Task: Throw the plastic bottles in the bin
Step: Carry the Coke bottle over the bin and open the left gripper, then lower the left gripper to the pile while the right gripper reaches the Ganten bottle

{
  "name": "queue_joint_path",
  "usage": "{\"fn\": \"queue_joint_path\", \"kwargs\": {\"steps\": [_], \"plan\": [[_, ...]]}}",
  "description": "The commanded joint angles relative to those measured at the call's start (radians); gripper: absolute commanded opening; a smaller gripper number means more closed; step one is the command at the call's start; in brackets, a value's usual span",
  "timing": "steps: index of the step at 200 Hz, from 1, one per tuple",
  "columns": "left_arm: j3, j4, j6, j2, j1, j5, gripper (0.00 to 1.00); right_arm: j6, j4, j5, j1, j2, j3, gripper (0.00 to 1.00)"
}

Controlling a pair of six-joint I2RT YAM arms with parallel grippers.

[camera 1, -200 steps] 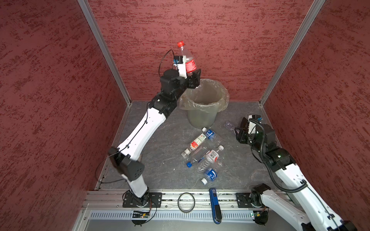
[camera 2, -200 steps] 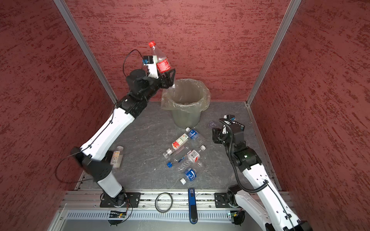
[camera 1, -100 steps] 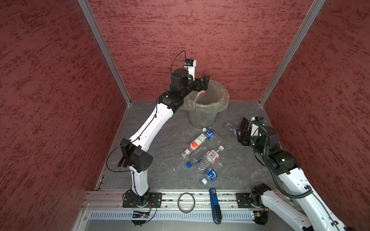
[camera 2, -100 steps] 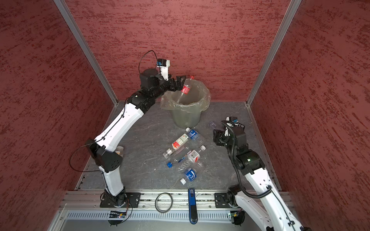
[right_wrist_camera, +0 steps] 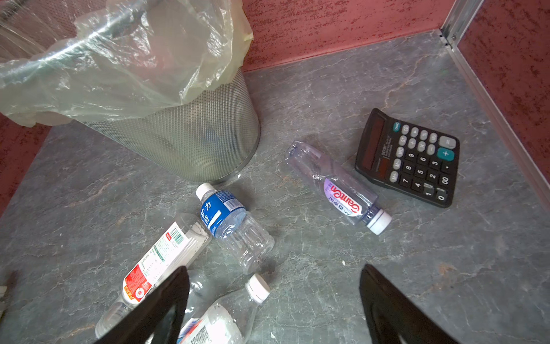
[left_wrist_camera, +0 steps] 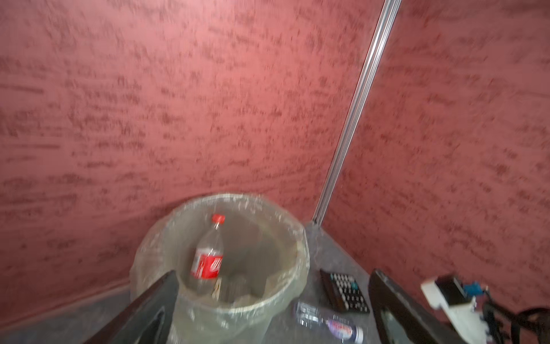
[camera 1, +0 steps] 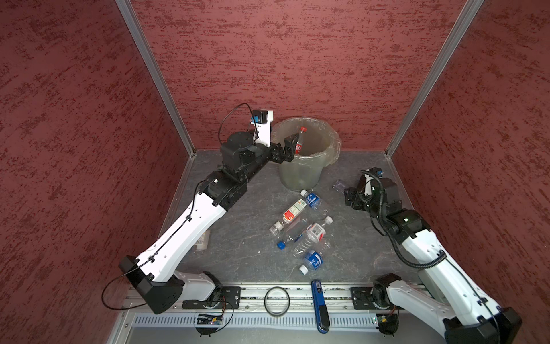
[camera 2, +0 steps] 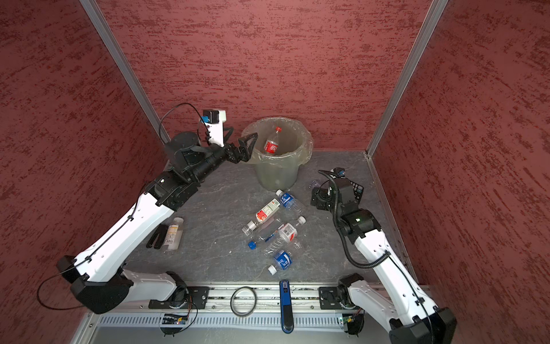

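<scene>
My left fingers (left_wrist_camera: 143, 309) are spread wide and empty, just beside the rim of the bin (left_wrist_camera: 238, 309). The bin stands at the back of the counter (camera 1: 238, 247), close to the red wall. Inside it a red-label bottle (left_wrist_camera: 207, 262) with a red cap leans nearly upright against the clear liner, apart from my fingers; both top views show it there. My right fingers (right_wrist_camera: 393, 306) are spread too, with nothing between them, hanging low over the counter to the right of the bin. Beyond them a purple-label bottle (right_wrist_camera: 342, 190) lies on its side just beside a black calculator (right_wrist_camera: 410, 158). A blue-label bottle (right_wrist_camera: 226, 217) lies near the bin's foot, cap toward the bin, against a white-and-red-label bottle (right_wrist_camera: 154, 262). Nearer the front, in a top view, lie a white-capped bottle (camera 1: 315, 232), a blue-capped bottle (camera 1: 290, 239) and a second blue-label bottle (camera 1: 312, 260). A pale-label bottle (camera 2: 172, 232) lies beside my left arm.
</scene>
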Motion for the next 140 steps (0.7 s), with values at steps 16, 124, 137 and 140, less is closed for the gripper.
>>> {"fn": "queue_joint_path", "kwargs": {"steps": [16, 124, 137, 140], "plan": [[-0.163, -0.055, -0.030, -0.124, -0.006, -0.011, 1.00, -0.015, 0.020, -0.018, -0.011, 0.063, 0.048, 0.92], [-0.618, -0.070, -0.145, -0.260, -0.016, 0.218, 1.00, -0.011, 0.033, 0.055, -0.018, 0.295, 0.072, 0.97], [-0.649, -0.062, -0.158, -0.261, -0.029, 0.228, 1.00, -0.044, 0.028, 0.108, -0.021, 0.362, 0.106, 0.98], [-0.655, -0.063, -0.160, -0.261, -0.032, 0.228, 0.99, -0.051, 0.027, 0.120, -0.023, 0.375, 0.114, 0.98]]}}
